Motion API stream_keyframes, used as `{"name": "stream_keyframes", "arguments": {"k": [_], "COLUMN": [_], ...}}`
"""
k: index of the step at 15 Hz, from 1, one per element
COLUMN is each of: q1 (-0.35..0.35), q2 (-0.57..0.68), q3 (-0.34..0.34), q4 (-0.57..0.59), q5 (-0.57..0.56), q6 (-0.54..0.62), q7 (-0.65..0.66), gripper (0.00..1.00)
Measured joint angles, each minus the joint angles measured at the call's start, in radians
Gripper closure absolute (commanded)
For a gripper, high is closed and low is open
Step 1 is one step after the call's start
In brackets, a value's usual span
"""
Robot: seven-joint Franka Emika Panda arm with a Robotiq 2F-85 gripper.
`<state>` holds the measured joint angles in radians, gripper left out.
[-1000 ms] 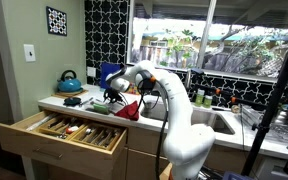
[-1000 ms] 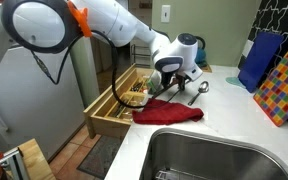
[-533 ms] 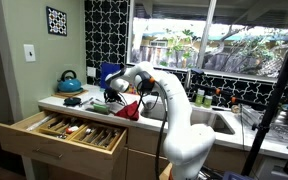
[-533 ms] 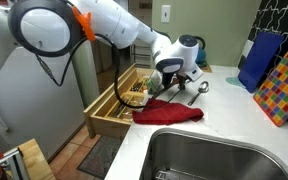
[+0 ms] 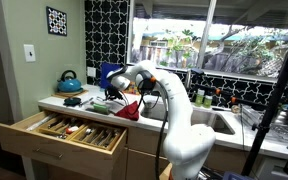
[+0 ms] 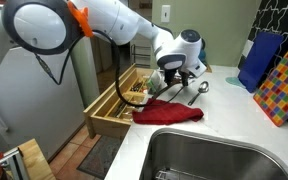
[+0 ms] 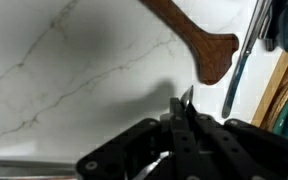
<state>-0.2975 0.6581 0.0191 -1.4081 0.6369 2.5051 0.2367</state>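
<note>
My gripper (image 7: 184,108) hangs low over the white marble counter (image 7: 64,70), jaws pressed together. A thin silver metal utensil is pinched between them: its tip (image 7: 187,94) pokes out past the fingertips and its shaft (image 7: 24,166) runs off toward the lower left. In both exterior views the gripper (image 6: 175,78) (image 5: 112,96) sits at the counter's edge, beside a red cloth (image 6: 169,112) (image 5: 130,108). A metal spoon (image 6: 198,88) lies just behind it. A wooden spatula handle (image 7: 196,44) lies ahead in the wrist view.
An open drawer (image 5: 64,128) (image 6: 124,95) full of utensils juts out below the counter. A blue kettle (image 5: 70,81) stands at the back, a sink (image 6: 219,155) lies past the red cloth, and a blue cutting board (image 6: 261,58) and a checkered board (image 6: 287,85) lean nearby.
The jaws have come together on the thin metal utensil. The wrist has risen slightly above the counter; the cloth and drawer have not moved.
</note>
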Motion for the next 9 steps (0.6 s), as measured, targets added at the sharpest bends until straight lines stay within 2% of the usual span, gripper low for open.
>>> {"name": "stream_keyframes", "arguments": {"k": [4,9], "q1": [0.027,0.143], "q2": [-0.108,-0.288], "q3": [-0.044,-0.151], "q4": [-0.097,-0.314], "q5": [-0.062,-0.345], "q6": [-0.001,-0.003], "q7": [0.003,0.122], "gripper": [0.99,0.99]}}
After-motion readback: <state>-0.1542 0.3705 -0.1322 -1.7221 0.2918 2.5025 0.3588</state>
